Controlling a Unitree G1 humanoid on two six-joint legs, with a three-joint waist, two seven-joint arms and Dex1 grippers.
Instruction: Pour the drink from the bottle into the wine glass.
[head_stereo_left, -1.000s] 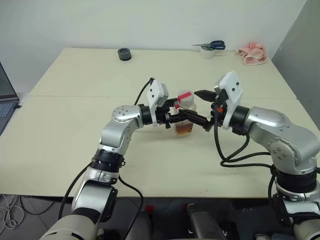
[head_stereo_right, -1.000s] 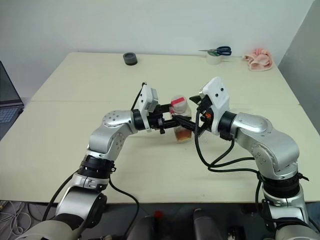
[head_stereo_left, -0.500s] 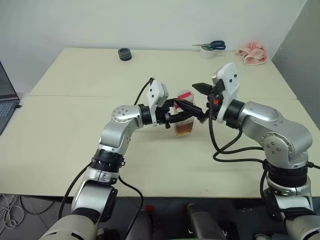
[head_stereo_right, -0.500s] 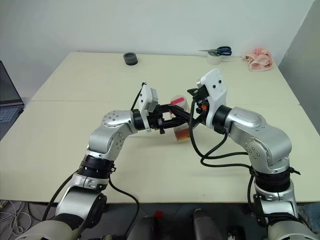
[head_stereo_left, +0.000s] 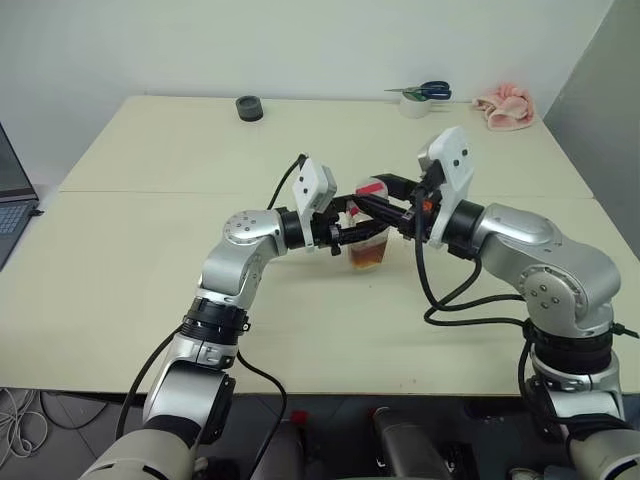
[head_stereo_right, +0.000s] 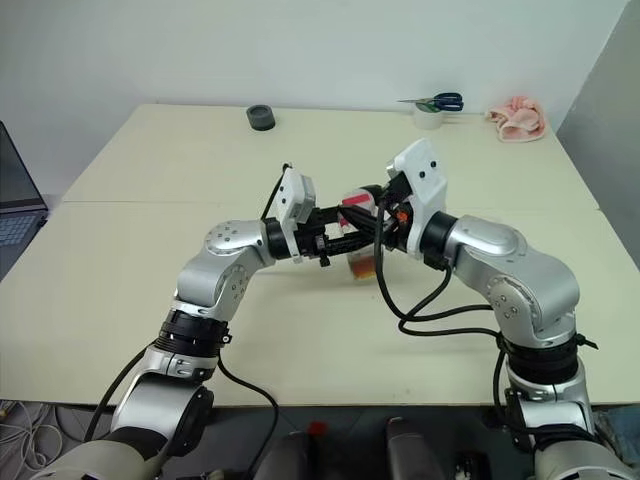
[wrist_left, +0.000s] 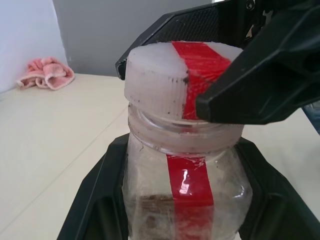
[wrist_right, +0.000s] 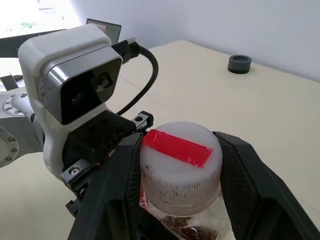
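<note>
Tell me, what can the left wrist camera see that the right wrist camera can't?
Left wrist view: the pink cloth far off, and the left gripper clamped on the bottle's sides. Right wrist view: the black round lid and the left arm's camera. Both: the white cap with its red strip, and the right gripper at it.
</note>
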